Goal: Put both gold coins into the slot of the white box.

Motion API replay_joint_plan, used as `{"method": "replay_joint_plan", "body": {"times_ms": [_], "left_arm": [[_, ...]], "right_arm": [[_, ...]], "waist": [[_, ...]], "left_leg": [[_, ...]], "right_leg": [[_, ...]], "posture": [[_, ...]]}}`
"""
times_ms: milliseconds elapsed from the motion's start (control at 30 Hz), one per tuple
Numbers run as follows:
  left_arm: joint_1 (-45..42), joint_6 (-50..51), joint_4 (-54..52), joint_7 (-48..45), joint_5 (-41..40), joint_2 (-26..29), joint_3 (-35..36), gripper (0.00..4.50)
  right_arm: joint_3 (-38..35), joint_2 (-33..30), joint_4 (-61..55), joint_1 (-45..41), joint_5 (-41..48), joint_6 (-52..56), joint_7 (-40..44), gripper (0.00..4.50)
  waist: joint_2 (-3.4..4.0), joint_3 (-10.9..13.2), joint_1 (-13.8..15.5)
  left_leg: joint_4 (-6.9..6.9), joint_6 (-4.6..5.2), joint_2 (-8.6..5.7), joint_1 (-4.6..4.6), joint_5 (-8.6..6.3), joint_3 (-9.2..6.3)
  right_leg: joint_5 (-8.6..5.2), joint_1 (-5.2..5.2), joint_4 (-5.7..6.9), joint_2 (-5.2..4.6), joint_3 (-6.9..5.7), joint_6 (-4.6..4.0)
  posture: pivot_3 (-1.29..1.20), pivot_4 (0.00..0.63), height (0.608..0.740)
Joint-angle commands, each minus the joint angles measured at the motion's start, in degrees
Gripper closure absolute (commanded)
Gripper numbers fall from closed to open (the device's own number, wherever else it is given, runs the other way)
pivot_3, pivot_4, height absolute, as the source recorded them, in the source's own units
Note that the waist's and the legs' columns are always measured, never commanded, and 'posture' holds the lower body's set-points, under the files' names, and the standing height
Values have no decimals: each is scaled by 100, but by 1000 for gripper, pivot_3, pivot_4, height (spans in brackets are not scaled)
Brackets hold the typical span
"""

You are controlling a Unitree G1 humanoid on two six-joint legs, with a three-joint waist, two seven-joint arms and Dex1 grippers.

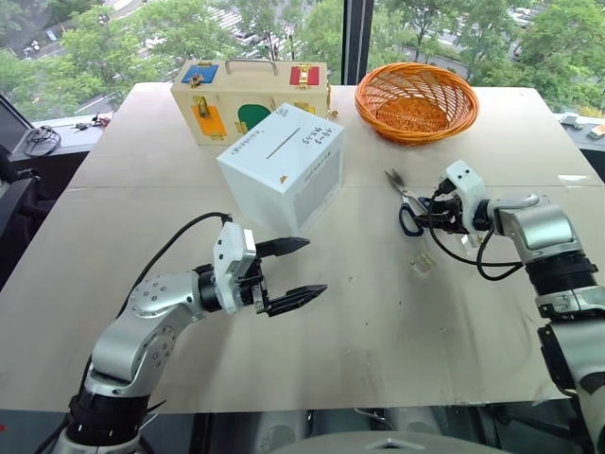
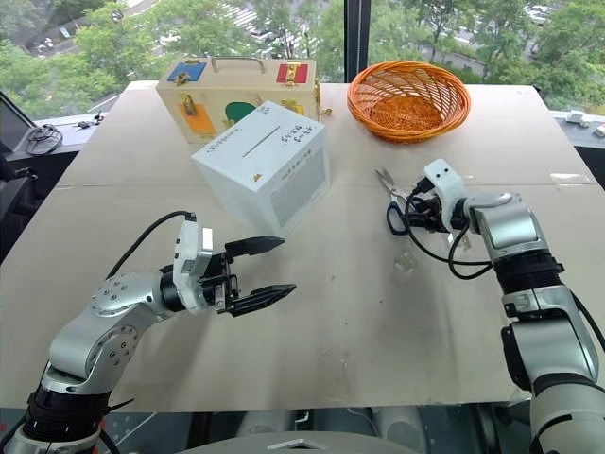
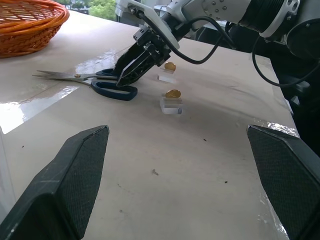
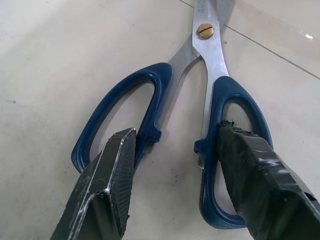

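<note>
At frame right, the right gripper [image 4: 172, 180] straddles the scissors [image 4: 165, 110] handles, jaws part-open; left gripper [image 1: 295, 271] jaws wide.

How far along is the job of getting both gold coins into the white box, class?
Done: nothing yet. Both gold coins sit on small clear blocks on the table. In hand: neither pincer holds a coin; the right pincer is open at the blue scissors handles, and the left pincer is open near the white box. Left: pick up each coin and drop it into the slot.
</note>
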Motion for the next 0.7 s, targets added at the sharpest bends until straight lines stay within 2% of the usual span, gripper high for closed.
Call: {"method": "replay_joint_plan", "body": {"times_ms": [33,167,200,267,300,700], "left_arm": [[-14,-110,-203,-38,-16,10,25,0],[-22,-127,-209,-46,-6,0,0,0],[-24,-136,-208,-46,0,-2,-9,0],[-34,-148,-202,-52,2,-7,-25,0],[-37,-150,-199,-54,3,-8,-30,0],[-75,-98,-233,5,-22,-24,-46,0]], "right_arm": [[-77,170,-120,38,105,461,-174,1797],[40,335,-37,72,27,611,-354,1797],[95,329,1,90,-26,563,-370,2186],[304,318,102,151,-194,426,-398,2629],[369,321,146,167,-256,386,-413,3040],[676,282,247,307,-517,205,-219,3040]], "waist": [[-5,-3,0],[-8,-7,-13],[-10,-8,-15],[-12,-12,-15],[-17,-18,-15],[-36,-32,-8]], "left_leg": [[0,0,0,0,0,0],[0,0,1,2,0,0],[0,0,1,2,0,0],[0,0,1,3,0,-1],[0,0,1,4,0,-1],[-5,0,8,49,-1,-2]], "right_leg": [[0,0,0,0,0,0],[0,0,1,1,0,0],[0,0,1,1,0,0],[0,0,2,2,-1,0],[-1,2,2,2,-1,-1],[-14,48,1,-1,-2,-23]], "posture": [[0,150,740],[0,150,740],[0,150,740],[0,150,740],[0,150,740],[0,150,740]]}}
